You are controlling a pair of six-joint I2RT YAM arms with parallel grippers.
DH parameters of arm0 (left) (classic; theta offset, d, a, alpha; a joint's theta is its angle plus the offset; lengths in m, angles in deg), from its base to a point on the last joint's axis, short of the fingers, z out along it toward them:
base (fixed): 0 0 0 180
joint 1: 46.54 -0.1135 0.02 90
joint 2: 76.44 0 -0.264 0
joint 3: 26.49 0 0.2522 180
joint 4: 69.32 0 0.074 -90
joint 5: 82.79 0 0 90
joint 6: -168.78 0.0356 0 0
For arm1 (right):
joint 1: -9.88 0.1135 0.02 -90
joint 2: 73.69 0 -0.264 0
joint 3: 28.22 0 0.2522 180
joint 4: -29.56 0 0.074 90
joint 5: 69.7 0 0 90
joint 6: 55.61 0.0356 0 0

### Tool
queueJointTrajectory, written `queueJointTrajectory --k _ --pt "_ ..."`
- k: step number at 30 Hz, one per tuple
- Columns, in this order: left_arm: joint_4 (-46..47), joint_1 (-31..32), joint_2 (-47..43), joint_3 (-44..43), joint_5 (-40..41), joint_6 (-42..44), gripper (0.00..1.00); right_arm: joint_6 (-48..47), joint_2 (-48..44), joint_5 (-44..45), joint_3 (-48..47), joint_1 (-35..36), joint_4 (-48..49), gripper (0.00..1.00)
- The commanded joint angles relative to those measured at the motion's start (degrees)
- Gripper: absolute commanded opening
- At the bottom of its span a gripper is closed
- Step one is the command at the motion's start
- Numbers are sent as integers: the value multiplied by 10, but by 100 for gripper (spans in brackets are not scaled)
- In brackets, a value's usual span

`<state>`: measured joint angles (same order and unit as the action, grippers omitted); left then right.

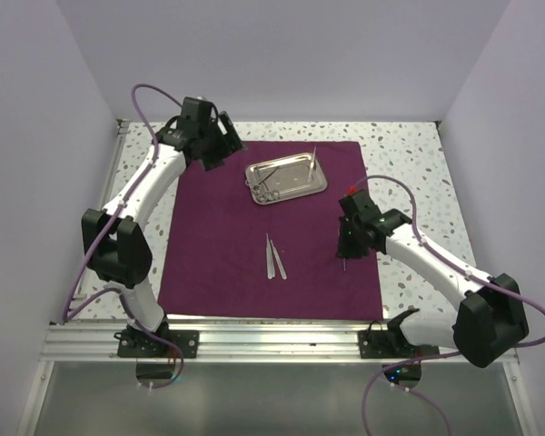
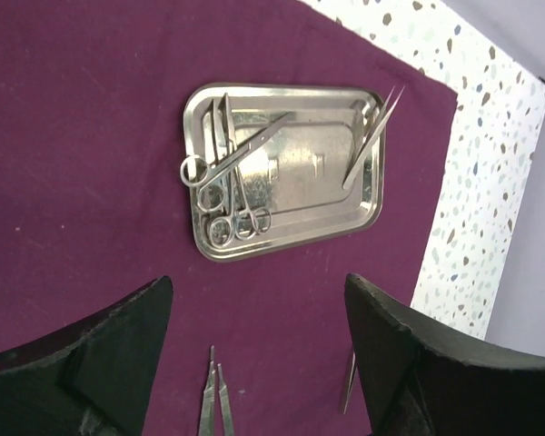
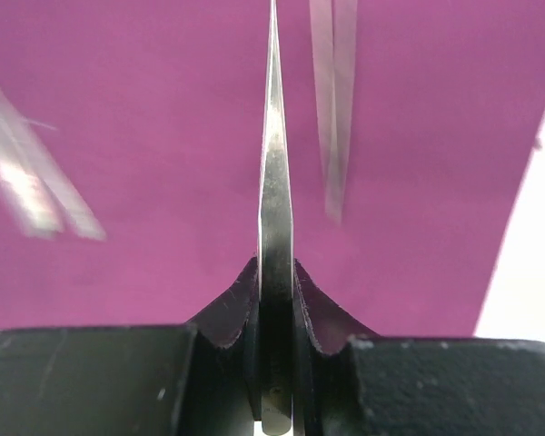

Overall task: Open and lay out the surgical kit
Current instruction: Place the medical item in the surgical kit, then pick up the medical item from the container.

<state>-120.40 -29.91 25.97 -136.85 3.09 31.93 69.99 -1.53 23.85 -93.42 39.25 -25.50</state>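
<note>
- Large dark maroon cloth wrap (image 1: 218, 245): unfolded and spread flat over a white speckled table (image 1: 409, 163).
- Small rectangular shiny steel tray (image 2: 318, 182): on the far half of the cloth, slightly askew.
- Thin steel ring-handled scissors (image 2: 236, 156) and ring-handled forceps (image 2: 241, 204): crossed over one another at one end of the tray.
- Slim steel tweezers (image 2: 371, 136): at the tray's other end, leaning on the rim with tips past the edge.
- Second pair of steel tweezers (image 1: 274, 257): flat on the cloth, nearer the arm bases, well apart from the tray.
- Left gripper (image 2: 259, 300): above the cloth's far left corner, fingers spread wide, nothing between them.
- Right gripper (image 3: 274, 272): over the cloth's right side, pads pinched tight on a thin flat steel instrument (image 3: 274, 163). Seen edge-on, kind not distinguishable, free end pointing out sideways. Contact with the cloth not determinable.
</note>
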Motion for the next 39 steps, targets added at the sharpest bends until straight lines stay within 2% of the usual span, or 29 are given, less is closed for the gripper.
queueJointTrajectory --k 1,12,13,14,16,17,21,28,30,35,38,39 --pt "-9 6 -35 19 16 17 80 3 -5 46 28 7 -43 0" --pt "-8 6 -46 27 17 28 78 9 96 108 22 7 10 0" --pt "-7 6 -45 26 17 30 78 11 109 115 16 6 7 2" --pt "-8 5 -45 25 16 31 78 11 119 117 4 6 4 13" --pt "-9 5 -46 20 17 33 77 14 140 122 -8 7 -4 22" --pt "-9 6 -45 20 17 34 77 13 141 122 -13 6 -4 31" --pt "-8 5 -44 23 17 36 77 10 136 127 -17 6 -4 37" --pt "-6 5 -37 17 14 38 77 -1 141 140 -44 7 -35 38" --pt "-6 6 -34 13 15 40 77 -3 128 142 -73 7 -50 40" --pt "-8 5 -34 11 24 47 77 -37 114 147 -200 6 -71 56" --pt "-8 6 -36 16 31 50 76 -65 158 142 -291 4 -57 63" --pt "-7 6 -39 18 32 54 77 -70 200 142 -316 4 -55 63"
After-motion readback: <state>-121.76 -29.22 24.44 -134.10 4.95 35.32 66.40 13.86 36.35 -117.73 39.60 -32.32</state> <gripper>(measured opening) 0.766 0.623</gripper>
